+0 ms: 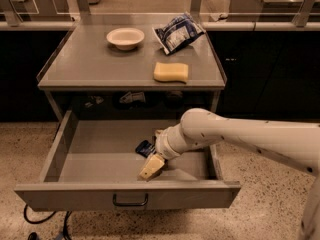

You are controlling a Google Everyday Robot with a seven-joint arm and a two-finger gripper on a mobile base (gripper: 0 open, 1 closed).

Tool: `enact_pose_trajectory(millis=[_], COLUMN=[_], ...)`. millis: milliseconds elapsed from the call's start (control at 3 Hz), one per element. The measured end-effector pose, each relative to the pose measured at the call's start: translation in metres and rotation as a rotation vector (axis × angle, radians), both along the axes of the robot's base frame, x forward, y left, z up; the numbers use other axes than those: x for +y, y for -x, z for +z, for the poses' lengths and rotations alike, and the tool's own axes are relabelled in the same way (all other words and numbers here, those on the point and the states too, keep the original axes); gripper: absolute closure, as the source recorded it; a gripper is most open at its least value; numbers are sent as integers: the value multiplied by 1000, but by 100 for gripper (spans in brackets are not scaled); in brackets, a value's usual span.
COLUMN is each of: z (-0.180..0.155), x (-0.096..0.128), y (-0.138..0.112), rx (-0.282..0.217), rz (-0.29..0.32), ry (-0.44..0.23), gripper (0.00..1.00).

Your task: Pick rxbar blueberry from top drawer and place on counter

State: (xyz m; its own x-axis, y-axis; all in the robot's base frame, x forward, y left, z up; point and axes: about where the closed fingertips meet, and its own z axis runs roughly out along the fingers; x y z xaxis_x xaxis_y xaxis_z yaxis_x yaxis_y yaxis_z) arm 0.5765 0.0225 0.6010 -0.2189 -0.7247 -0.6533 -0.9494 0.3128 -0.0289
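The top drawer stands pulled open below the counter. The rxbar blueberry, a small dark navy wrapper, lies on the drawer floor near the middle, partly hidden by my wrist. My gripper reaches into the drawer from the right, pointing down and to the front left. Its tip is just in front of the bar, close to the drawer's front panel. I cannot see any contact between it and the bar.
On the counter are a white bowl, a blue-and-white chip bag and a yellow sponge. The drawer's dark handle faces me. A cable lies on the speckled floor at the left.
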Motion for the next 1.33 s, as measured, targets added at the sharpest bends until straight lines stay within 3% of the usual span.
enact_pose_trajectory(millis=[333,667,1333], z=[-8,-8,-8], x=[7,7,7], y=[-6,-6,-6], rx=[45,52,52], rz=[31,37,37], ry=[-14,-16,-16], gripper=[0,0,42])
